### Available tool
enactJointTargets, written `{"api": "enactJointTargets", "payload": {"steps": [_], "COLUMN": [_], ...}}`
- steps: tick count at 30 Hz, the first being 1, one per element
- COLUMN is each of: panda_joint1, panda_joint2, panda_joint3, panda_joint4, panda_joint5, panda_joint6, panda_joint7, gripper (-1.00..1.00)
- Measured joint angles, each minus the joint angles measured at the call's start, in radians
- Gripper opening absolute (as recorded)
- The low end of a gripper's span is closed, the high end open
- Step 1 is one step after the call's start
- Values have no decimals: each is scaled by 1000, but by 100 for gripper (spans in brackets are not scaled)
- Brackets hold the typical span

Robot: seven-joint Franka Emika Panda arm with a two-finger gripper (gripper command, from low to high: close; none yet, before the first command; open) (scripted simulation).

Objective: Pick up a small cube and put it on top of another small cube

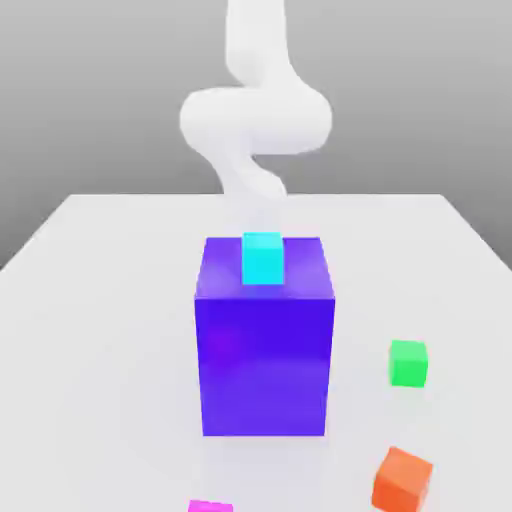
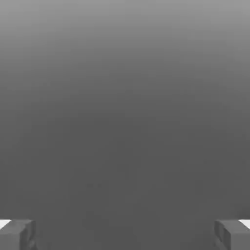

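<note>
1. The end effector (image 2: 125, 234) is spread as wide as it goes and has nothing in it; in the hand view its two fingertips (image 2: 17, 233) sit far apart over plain grey.
2. The small magenta cube (image 1: 210, 507) sits on the bench (image 1: 100, 300) at the exterior view's near edge, just left of centre.
3. A cyan cube (image 1: 262, 258) sits on top of the big purple block (image 1: 265, 340), probably as a distractor.
4. Green cube (image 1: 408, 363) and orange cube (image 1: 402, 480) lie loose to the right, so both look like possible stacking bases.
</note>
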Motion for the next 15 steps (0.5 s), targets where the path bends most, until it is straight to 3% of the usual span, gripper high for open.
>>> {"api": "enactJointTargets", "payload": {"steps": [15], "panda_joint1": [-11], "panda_joint2": [550], "panda_joint3": [-31], "panda_joint4": [21], "panda_joint5": [15], "panda_joint6": [157], "panda_joint7": [-3], "gripper": [0]}}
